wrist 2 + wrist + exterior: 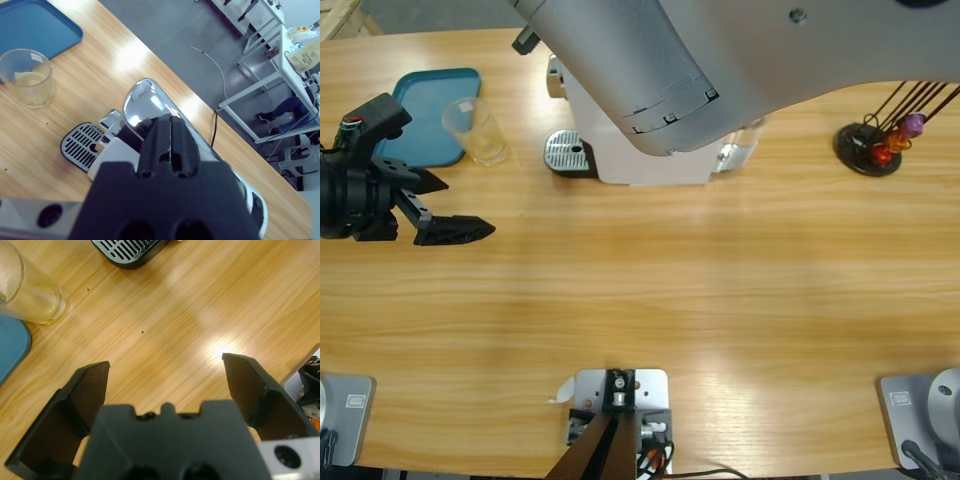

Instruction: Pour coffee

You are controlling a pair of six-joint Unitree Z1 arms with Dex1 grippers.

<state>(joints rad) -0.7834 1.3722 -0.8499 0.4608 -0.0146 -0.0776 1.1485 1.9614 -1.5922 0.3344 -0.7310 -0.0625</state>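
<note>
One blue tray (420,115) lies at the far left of the table (700,290), well left of the coffee machine (630,150); one glass (475,130) stands at the tray's right edge, between the tray and the machine, and it holds only a pale film at the bottom, with no dark coffee to be seen in it or anywhere else; the left gripper (470,228) hangs over bare wood just in front of the tray and left of the machine, its two jaws spread wide with nothing between them; one machine stands at the middle back, its one round slotted drip grate (567,152) jutting toward the glass; the right gripper (171,145) is poised above the machine's shiny top, its two jaws pressed together on nothing; one black stand (868,148) with a few coloured balls sits well right of the machine.
</note>
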